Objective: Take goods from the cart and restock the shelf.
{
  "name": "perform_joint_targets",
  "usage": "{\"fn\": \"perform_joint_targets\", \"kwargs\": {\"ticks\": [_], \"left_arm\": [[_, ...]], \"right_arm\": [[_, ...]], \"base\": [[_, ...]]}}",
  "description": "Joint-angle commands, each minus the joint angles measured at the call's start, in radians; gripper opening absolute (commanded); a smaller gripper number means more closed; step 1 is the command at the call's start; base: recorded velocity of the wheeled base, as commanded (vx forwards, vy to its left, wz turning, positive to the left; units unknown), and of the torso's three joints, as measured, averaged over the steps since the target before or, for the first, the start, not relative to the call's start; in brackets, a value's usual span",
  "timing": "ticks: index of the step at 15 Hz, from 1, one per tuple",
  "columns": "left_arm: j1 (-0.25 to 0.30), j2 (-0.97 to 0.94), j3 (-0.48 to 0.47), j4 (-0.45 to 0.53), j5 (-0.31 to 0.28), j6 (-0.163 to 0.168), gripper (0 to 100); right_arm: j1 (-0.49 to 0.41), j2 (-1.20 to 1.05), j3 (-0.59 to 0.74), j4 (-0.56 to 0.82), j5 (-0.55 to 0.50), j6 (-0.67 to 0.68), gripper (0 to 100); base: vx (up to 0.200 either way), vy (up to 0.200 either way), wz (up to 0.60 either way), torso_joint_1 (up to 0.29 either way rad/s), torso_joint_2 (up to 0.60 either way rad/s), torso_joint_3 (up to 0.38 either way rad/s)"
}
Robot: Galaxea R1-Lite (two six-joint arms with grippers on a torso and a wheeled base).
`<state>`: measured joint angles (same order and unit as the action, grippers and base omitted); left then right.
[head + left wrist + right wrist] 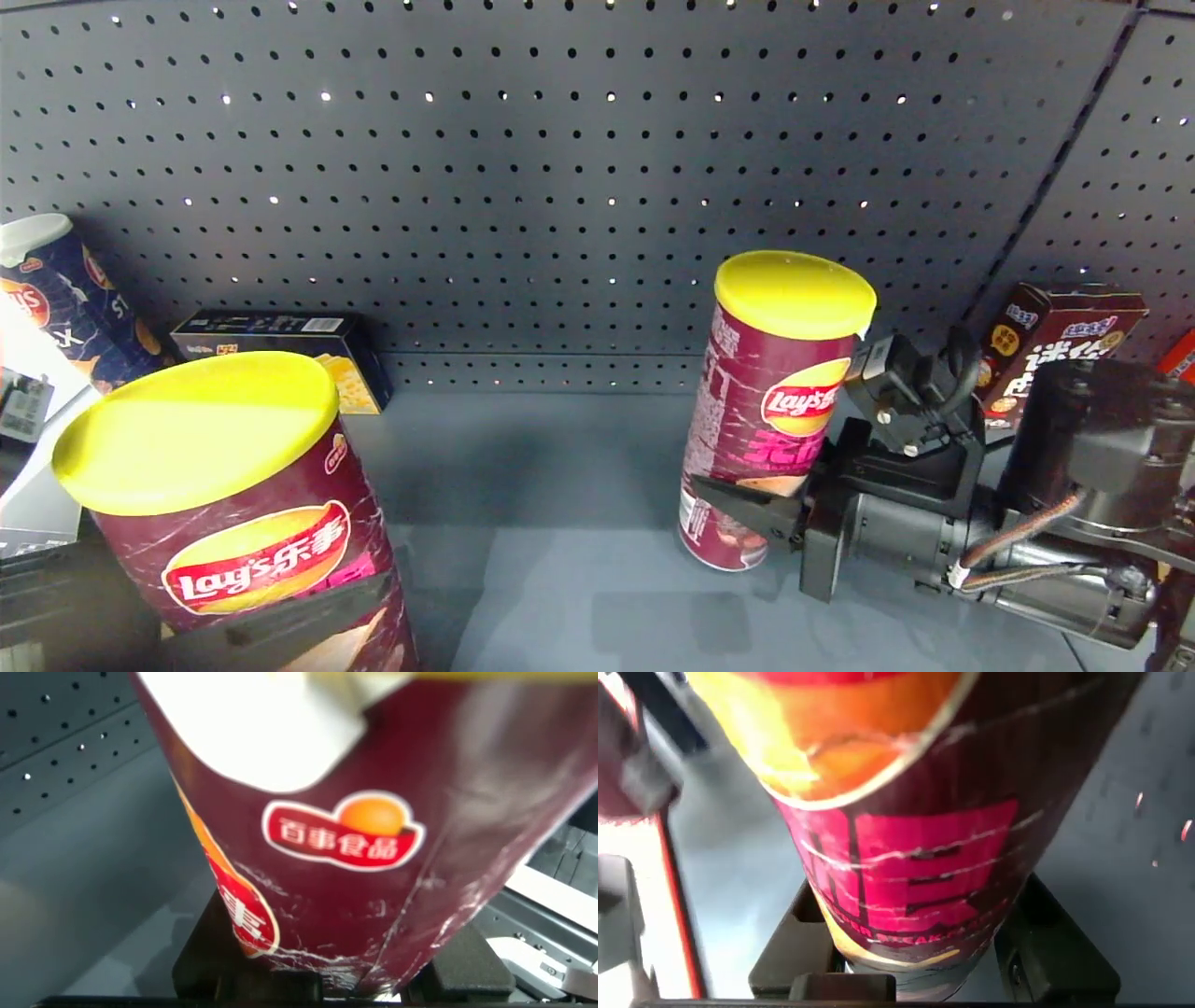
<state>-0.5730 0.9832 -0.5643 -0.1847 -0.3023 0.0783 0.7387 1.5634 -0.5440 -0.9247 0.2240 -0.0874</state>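
Two maroon chip cans with yellow lids are in view. One chip can is held a little tilted above the grey shelf floor at right, with my right gripper shut around its lower part; the right wrist view has the same can between the black fingers. The second chip can is at the lower left, held up close by my left gripper, which is shut on its lower body. In the left wrist view this can sits between the pads.
A dark pegboard wall backs the shelf. A navy chip can and a dark blue box stand at the back left. A brown snack box stands at the back right, behind my right arm. Open shelf floor lies between the two maroon cans.
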Motion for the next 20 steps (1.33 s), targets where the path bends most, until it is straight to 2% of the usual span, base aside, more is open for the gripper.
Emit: {"fn": "perform_joint_targets", "kwargs": {"ticks": [1,5,8,11,14,20], "left_arm": [[0.002,0.000,-0.003,-0.001,0.006,0.000,0],[0.002,0.002,-0.002,0.001,0.028,-0.002,0],[0.004,0.002,0.003,0.002,0.035,-0.003,0],[0.004,0.003,0.001,0.001,0.045,-0.005,0],[0.004,0.002,0.009,0.001,0.045,-0.005,0],[0.004,0.002,0.010,0.002,0.045,-0.005,0]], "right_arm": [[0.010,-0.039,0.059,-0.023,-0.028,0.006,0],[0.094,-0.019,0.096,-0.091,-0.111,0.012,0],[0.174,0.056,0.162,-0.243,-0.210,0.034,0],[0.186,0.102,0.180,-0.319,-0.223,0.037,0],[0.185,0.121,0.188,-0.329,-0.230,0.037,0],[0.183,0.176,0.219,-0.430,-0.246,0.043,0]], "base": [[0.000,0.000,0.00,0.000,0.00,0.000],[0.000,0.000,0.00,0.000,0.00,0.000],[0.000,0.000,0.00,0.000,0.00,0.000],[0.000,0.000,0.00,0.000,0.00,0.000],[0.000,0.000,0.00,0.000,0.00,0.000],[0.000,0.000,0.00,0.000,0.00,0.000]]}}
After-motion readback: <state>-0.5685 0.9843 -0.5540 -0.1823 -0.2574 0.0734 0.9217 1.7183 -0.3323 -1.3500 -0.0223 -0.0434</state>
